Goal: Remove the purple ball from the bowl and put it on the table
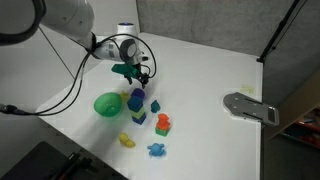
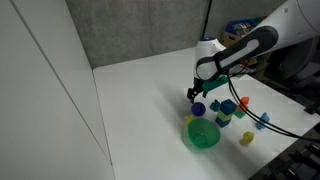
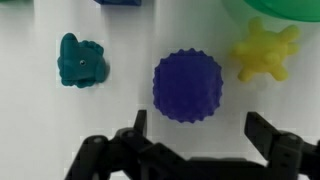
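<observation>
The purple ball (image 3: 187, 86) is a bumpy round ball that lies on the white table (image 3: 30, 120), outside the green bowl (image 3: 280, 8). My gripper (image 3: 200, 135) is open and empty right above the ball, with a finger on each side. In both exterior views the gripper (image 1: 137, 76) (image 2: 197, 93) hangs over the ball (image 1: 137, 97) (image 2: 199, 109). The bowl (image 1: 107, 104) (image 2: 203, 134) stands close beside the ball.
A teal toy (image 3: 81, 61) lies on one side of the ball and a yellow star toy (image 3: 265, 50) lies on the other by the bowl. Several more toy blocks (image 1: 160, 124) lie nearby. A grey metal plate (image 1: 250, 107) lies farther off on the table.
</observation>
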### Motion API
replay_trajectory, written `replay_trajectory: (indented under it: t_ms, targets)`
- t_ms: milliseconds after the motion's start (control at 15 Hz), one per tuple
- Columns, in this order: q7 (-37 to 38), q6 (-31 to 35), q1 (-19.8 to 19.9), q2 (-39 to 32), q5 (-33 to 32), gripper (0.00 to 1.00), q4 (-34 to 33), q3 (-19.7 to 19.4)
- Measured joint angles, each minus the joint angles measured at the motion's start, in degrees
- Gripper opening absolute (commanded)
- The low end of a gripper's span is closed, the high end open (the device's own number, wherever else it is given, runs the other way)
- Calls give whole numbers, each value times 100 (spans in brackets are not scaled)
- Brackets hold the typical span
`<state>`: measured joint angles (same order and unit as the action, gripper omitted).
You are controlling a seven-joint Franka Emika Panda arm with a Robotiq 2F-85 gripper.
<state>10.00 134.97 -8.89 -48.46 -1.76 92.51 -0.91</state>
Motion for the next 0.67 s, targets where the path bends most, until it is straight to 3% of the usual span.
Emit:
replay_trajectory:
  t_ms: [667]
  targets:
    - [86, -560, 321, 476, 1, 100, -157, -187]
